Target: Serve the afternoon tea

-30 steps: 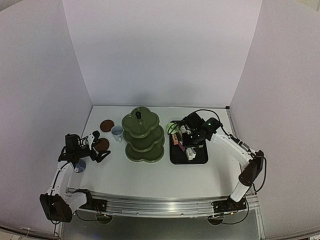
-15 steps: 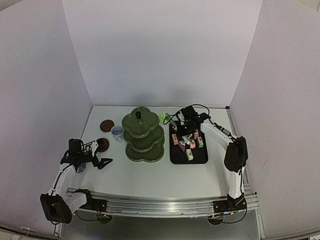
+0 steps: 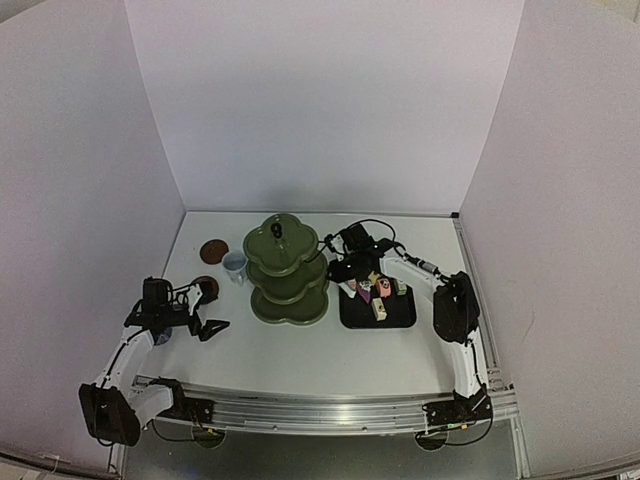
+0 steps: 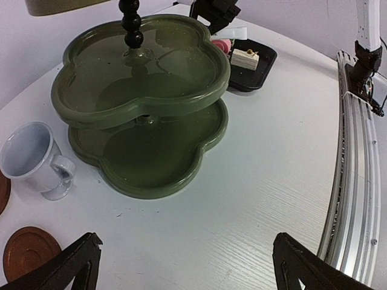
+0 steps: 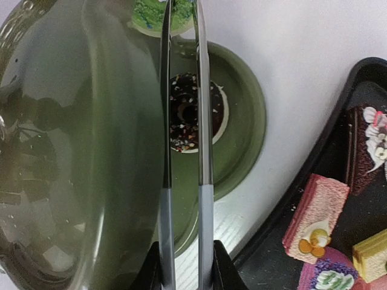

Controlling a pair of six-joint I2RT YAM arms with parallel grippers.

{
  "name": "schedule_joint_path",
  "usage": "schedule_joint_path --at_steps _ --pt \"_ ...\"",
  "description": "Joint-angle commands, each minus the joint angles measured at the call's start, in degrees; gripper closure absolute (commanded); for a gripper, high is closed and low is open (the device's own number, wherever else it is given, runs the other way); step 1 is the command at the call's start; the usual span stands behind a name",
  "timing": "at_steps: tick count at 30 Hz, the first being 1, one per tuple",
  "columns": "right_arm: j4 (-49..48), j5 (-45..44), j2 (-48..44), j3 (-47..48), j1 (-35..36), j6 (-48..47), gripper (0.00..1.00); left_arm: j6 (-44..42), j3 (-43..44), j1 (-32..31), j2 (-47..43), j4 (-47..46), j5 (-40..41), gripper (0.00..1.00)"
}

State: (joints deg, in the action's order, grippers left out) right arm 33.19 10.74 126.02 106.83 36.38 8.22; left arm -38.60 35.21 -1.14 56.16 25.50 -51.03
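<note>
White, faintly grained tabletop [image 4: 272,169] sat boxed by plain pale walls [image 3: 320,100] on three sides, with a metal rail [image 4: 354,151] along its near edge. Near the middle stood the green stand [image 4: 181,175]. To its left were a pale cup [image 4: 33,157], a brown coaster [image 4: 27,254] near the arms and a second coaster [image 3: 213,250] farther back. A black tray [image 3: 395,318] of assorted cakes [image 5: 314,211] lay just right of the stand.

The right pincer [image 5: 186,266] was clenched on tongs [image 5: 205,223], which reached over a lobe of a lower tier, above a chocolate doughnut [image 5: 181,121] lying there. A green cake [image 5: 148,12] sat at the tongs' tips, past the tier's rim; whether it was pinched could not be told. The left pincer [image 4: 187,241] hung released low over the tabletop beside the near coaster, apart from the stand.
</note>
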Motion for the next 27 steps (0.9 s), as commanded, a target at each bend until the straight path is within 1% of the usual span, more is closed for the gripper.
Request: schedule_joint_path --at_steps 1,3,8,14,21,27 --pt "-4.25 5.74 0.75 0.59 0.83 0.62 1.0 -1.24 -0.31 -1.14 0.62 -1.26 -0.86 0.01" --pt "-4.27 7.18 1.08 0.07 1.1 0.46 1.0 -0.78 -0.13 -1.6 1.37 -1.93 -0.72 0.01" --pt "-4.3 7.11 1.0 -1.18 2.1 -1.01 1.0 0.21 0.67 -2.17 2.44 -2.62 0.22 0.01" --pt "-4.22 6.96 1.11 -2.31 2.12 -2.56 1.0 -0.8 0.76 -2.76 3.69 -3.72 0.14 0.01" --pt "-4.18 7.25 1.79 -1.64 2.16 -5.03 1.0 -2.42 2.3 -4.14 7.33 -4.92 0.42 0.0" --pt "-4.03 7.09 2.63 -2.1 3.04 -5.96 1.0 -2.19 2.92 -4.61 8.25 -5.55 1.13 0.0"
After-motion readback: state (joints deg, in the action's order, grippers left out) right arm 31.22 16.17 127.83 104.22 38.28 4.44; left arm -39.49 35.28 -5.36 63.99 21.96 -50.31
